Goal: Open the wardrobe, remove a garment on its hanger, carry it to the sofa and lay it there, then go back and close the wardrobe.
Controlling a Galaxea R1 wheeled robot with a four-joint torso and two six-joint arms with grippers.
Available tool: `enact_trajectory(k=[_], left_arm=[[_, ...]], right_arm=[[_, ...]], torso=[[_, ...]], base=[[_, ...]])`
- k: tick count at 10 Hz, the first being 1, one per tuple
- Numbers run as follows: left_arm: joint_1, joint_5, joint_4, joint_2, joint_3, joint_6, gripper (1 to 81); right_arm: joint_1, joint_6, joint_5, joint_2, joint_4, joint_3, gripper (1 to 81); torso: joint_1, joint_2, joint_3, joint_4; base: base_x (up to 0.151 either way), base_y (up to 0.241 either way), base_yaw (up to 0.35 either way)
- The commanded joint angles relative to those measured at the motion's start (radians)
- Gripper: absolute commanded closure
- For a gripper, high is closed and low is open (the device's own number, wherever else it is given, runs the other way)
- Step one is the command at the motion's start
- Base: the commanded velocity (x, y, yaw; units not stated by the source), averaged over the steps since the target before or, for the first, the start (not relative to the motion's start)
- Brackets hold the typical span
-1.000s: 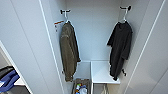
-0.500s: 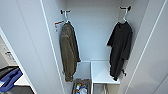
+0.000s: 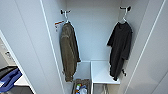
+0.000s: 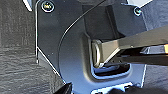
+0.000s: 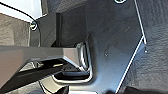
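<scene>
From the head view, you face the wardrobe [image 3: 95, 37], already open; the garment [image 3: 120, 50] hangs on its hanger [image 3: 122, 18] from the right-hand hook, well apart from the olive jacket [image 3: 68, 52] on the left. You are at the take-out step: you need to reach for the hanger. In both wrist views, both end effectors are open.

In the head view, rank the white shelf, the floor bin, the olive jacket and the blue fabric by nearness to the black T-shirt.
From the black T-shirt:
1. White shelf, directly under its hem.
2. Floor bin, low in the middle, and olive jacket, on the left wall: too close to call.
3. Blue fabric, outside the wardrobe, far left.
</scene>
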Motion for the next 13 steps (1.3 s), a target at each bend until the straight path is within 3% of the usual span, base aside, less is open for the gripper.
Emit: enact_trajectory(k=[1,9,13], left_arm=[[-0.012,0.074,0.012,0.007,-0.004,0.006,1.0],[-0.027,0.074,0.001,0.013,-0.004,0.004,1.0],[-0.027,0.072,0.001,0.01,-0.004,0.004,1.0]], right_arm=[[-0.001,-0.004,-0.093,0.04,-0.016,-0.031,1.0],[0.049,-0.016,-0.172,0.039,-0.019,-0.042,1.0],[0.051,-0.029,-0.172,0.04,-0.019,-0.032,1.0]], torso=[[0.0,0.0,0.0,0.0],[0.0,0.0,0.0,0.0],[-0.002,-0.001,0.0,0.0]], base=[[0.0,0.0,0.0],[0.0,0.0,0.0],[0.078,0.0,0.0]])
